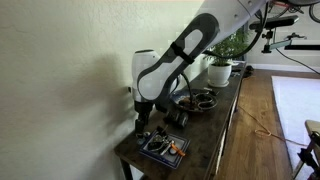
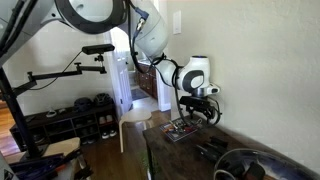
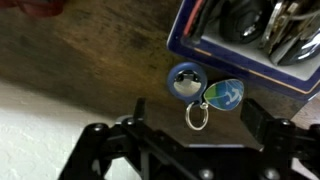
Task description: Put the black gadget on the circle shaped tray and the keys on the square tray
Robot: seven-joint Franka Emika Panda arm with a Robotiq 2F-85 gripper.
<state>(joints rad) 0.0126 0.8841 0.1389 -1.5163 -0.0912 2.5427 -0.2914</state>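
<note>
In the wrist view a silvery key ring [image 3: 196, 116] with a round blue tag and a blue-green tag lies on the dark wooden table, just outside the square tray's blue-grey rim [image 3: 215, 58]. My gripper [image 3: 198, 122] is open, with one finger on each side of the ring, not touching it. Silvery metal pieces [image 3: 287, 28] lie inside the tray. In both exterior views the gripper [image 1: 142, 124] [image 2: 203, 112] hangs beside the square tray [image 1: 150, 152] [image 2: 176, 135]. The black gadget [image 1: 180, 117] [image 2: 211, 150] lies on the table between the trays. The round tray [image 1: 201, 100] [image 2: 228, 160] is further along.
A white plant pot [image 1: 220, 70] stands at the table's far end. An orange item [image 1: 172, 147] lies in the square tray. The wall runs close along one side of the table [image 1: 205, 140]. A black camera stand [image 2: 60, 75] and a shoe rack are in the room.
</note>
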